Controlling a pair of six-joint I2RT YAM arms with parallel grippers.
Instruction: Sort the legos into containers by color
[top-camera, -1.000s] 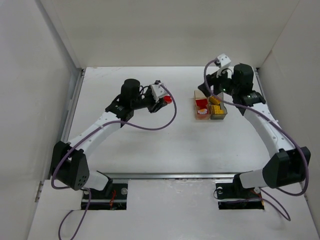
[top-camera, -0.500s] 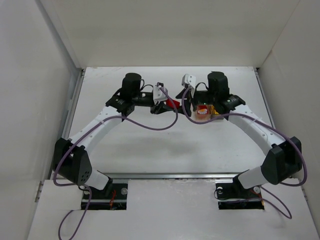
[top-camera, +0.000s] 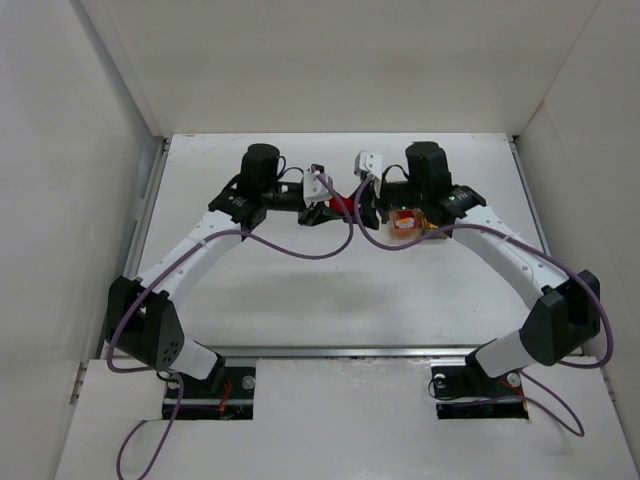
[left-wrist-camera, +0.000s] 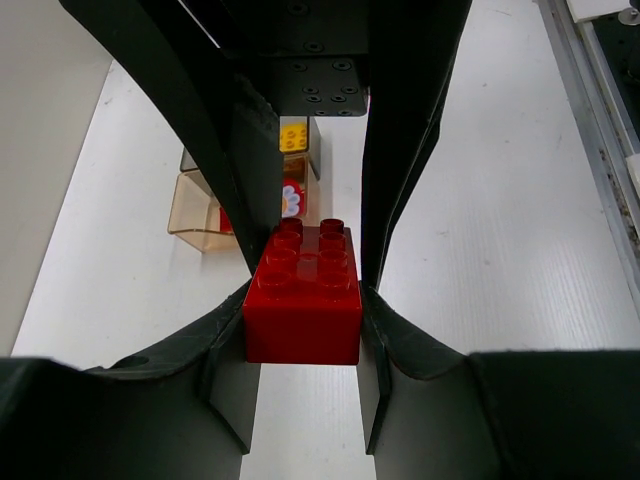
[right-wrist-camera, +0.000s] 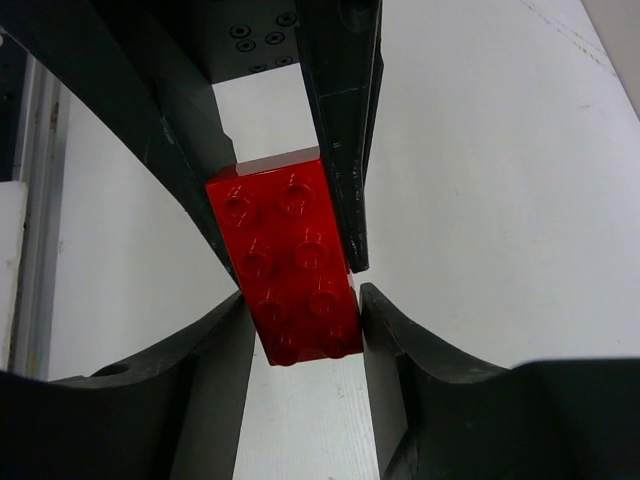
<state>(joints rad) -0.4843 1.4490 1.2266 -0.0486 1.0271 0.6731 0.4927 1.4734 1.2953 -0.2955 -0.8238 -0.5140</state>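
Item: red lego (left-wrist-camera: 305, 295), held above the far-centre surface (top-camera: 300, 290), just left of the containers (top-camera: 408, 226). Left fingers (left-wrist-camera: 228, 360) clamp it. Right fingers (right-wrist-camera: 390, 340) have swung over from the containers and are around it, not yet closed. Judged: handover toward the red bin.

Bright, even, diffuse light; only faint soft shadows on the white table (top-camera: 330, 290). Wrist views are sharp on the red lego (left-wrist-camera: 303, 300), near foreground dark and soft.
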